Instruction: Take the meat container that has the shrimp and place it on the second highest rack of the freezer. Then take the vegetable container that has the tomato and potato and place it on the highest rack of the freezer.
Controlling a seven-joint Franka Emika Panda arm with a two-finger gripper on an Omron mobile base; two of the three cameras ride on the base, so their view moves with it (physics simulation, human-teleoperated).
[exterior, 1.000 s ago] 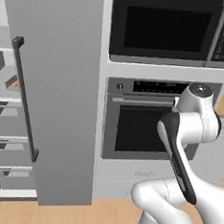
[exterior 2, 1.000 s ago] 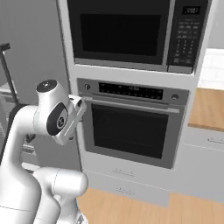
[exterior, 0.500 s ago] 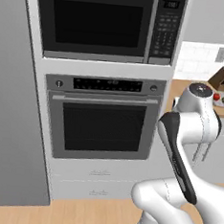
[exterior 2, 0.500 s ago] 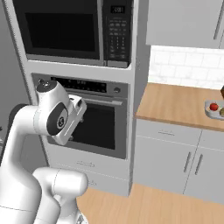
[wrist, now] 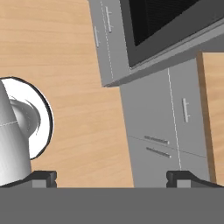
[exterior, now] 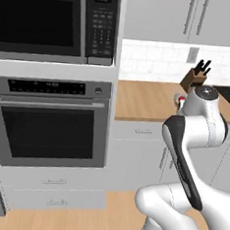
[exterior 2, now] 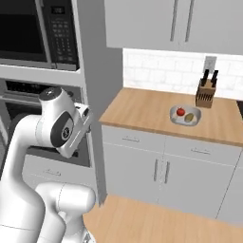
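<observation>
Over on the left, a black microwave (exterior: 44,19) sits in the tall grey wall, and a wall oven (exterior: 50,121) with a dark glass door sits right under it. Two flat drawers are below the oven, close to the wooden floor (exterior 2: 156,220).

Next to that comes the wooden worktop (exterior 2: 142,111), with grey cupboard doors (exterior 2: 156,173) under it and pale cupboards above it. White tiles run along the wall behind.

On the worktop lies the vegetable container (exterior 2: 185,116), a rounded grey tray. The tomato (exterior 2: 180,112) is in its left half, round and red. The potato (exterior 2: 189,117) lies just beside it on the right, olive-brown. In the left base view the white arm covers most of the tray, so I only see a bit of red and grey next to the arm. A wooden knife block (exterior 2: 205,93) with black handles stands behind the tray, near the tiles and under a wall socket.

The robot's white arm is folded up in front of all this, well apart from the tray. In the hand view the gripper (wrist: 116,178) points down at the floor and the cupboard fronts. Its two dark tips stand far apart, wide open, and nothing is between them.
</observation>
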